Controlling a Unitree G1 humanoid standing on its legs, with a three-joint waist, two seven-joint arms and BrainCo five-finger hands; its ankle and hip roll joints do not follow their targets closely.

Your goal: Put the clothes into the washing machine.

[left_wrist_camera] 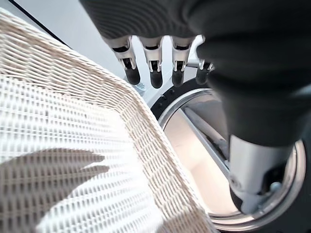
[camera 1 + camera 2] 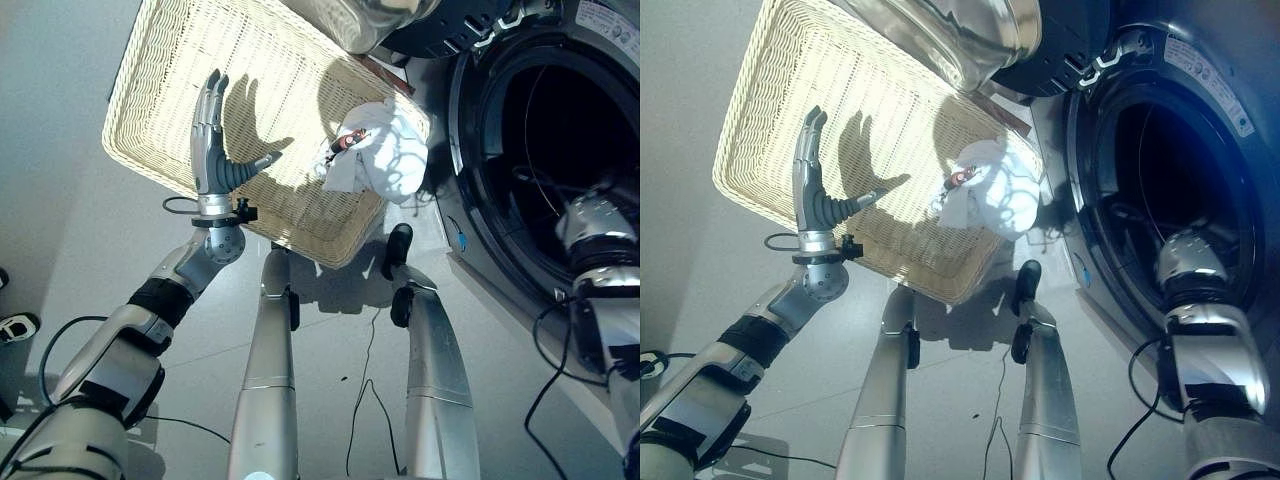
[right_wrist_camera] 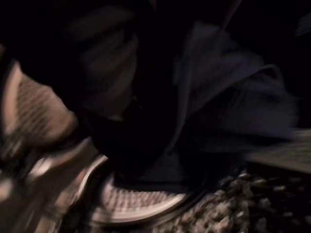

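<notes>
- Seemingly the loading step is under way; the right arm reaches into the washing machine [image 2: 540,150], and whether that hand grips anything I cannot tell.
- The left hand [image 2: 212,140], fingers straight, hovers over the wicker basket [image 2: 180,60]; a white garment [image 2: 385,150] lies well beside it, awaiting pickup.
- Inside the drum, dark cloth [image 3: 228,102] is barely legible.

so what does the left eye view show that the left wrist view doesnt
The left eye view alone shows the white garment lying in the basket's corner nearest the machine, the dark drum opening, and the right arm reaching into it, hand hidden inside.

The left wrist view alone shows the glass of the open washer door close up, just past the basket rim.

Both show the wicker basket and the left hand held above it with straight fingers, holding nothing.
</notes>
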